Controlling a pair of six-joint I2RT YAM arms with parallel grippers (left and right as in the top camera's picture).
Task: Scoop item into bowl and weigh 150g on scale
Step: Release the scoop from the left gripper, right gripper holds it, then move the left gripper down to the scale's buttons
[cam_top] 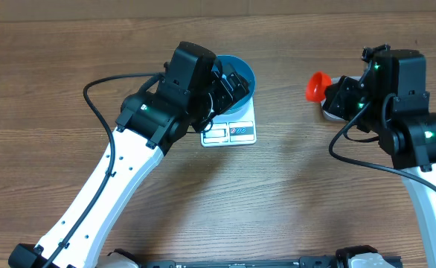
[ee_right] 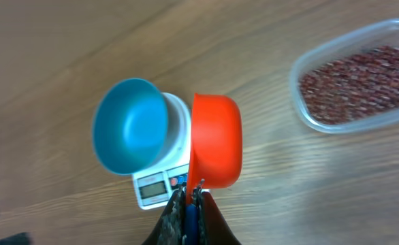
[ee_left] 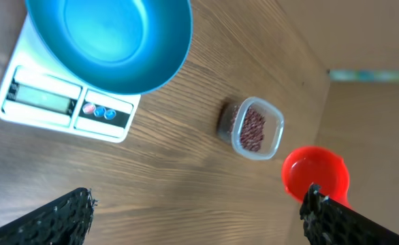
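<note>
Red scoop (ee_right: 216, 139) is sitting empty, pinched by its handle in our right gripper (ee_right: 191, 197); our left gripper (ee_left: 196, 204) is hanging wide-spread over the bowl (ee_left: 107, 41) on the scale (ee_left: 63, 105). Digging the beans (ee_left: 254, 129) at right, we would be risking the handle twisting.

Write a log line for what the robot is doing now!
left gripper: open, by bowl | right gripper: shut on red scoop | bowl: empty, on scale | beans: in tub

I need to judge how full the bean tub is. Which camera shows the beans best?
Right wrist: the beans lie close and unblocked in the clear tub. Left wrist shows them too, only smaller and farther off. Overhead, they cannot be seen.
</note>
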